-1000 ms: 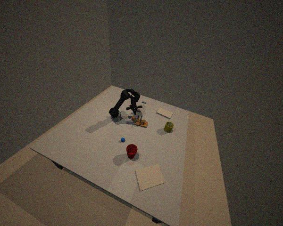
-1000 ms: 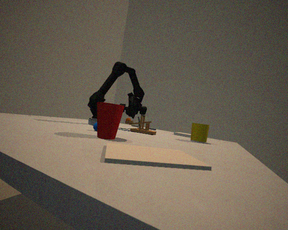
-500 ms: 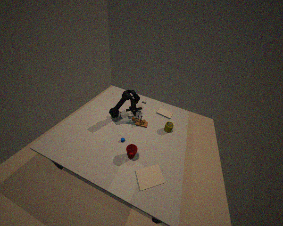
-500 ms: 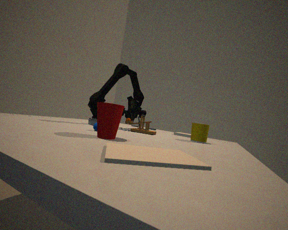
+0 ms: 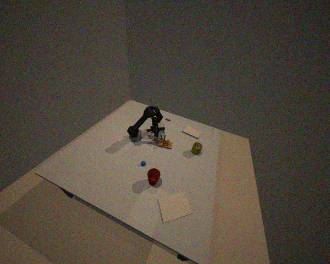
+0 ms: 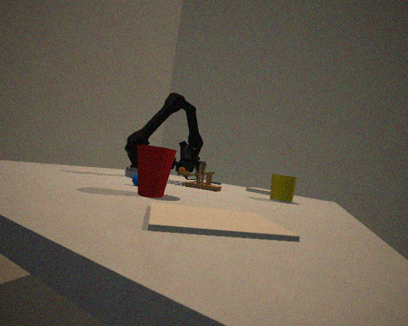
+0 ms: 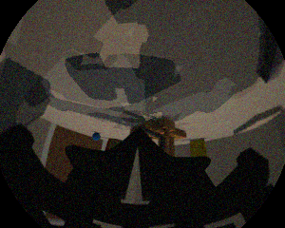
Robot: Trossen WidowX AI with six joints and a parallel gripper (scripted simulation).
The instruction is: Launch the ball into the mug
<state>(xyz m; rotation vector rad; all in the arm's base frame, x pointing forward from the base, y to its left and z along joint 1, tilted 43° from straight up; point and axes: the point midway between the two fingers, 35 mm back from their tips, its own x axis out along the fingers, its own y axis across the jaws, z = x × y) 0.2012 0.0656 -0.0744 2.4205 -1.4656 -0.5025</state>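
Observation:
The wooden catapult (image 5: pixel 168 146) (image 6: pixel 211 187) (image 7: pixel 180 134) stands on the table in front of the arm. An orange ball (image 5: pixel 155 138) (image 6: pixel 181 170) appears to sit at the cup end of its throwing arm; it cannot be made out in the wrist view. The yellow mug (image 5: pixel 196 149) (image 6: pixel 283 188) (image 7: pixel 198 147) stands upright beyond the catapult's other end. My gripper (image 5: pixel 157 135) (image 7: pixel 139 132) is shut and empty, pointing down close to the cup end of the catapult. Whether the fingertips touch the ball or the throwing arm cannot be told.
A blue ball (image 5: pixel 143 163) (image 6: pixel 134 180) (image 7: pixel 96 136) lies near a red cup (image 5: pixel 153 174) (image 6: pixel 155 172). A large flat board (image 5: pixel 175 207) (image 6: pixel 215 219) lies nearer the camera than the cup. A smaller board (image 5: pixel 191 132) and a small dark piece (image 5: pixel 168 119) lie toward the table's far edge.

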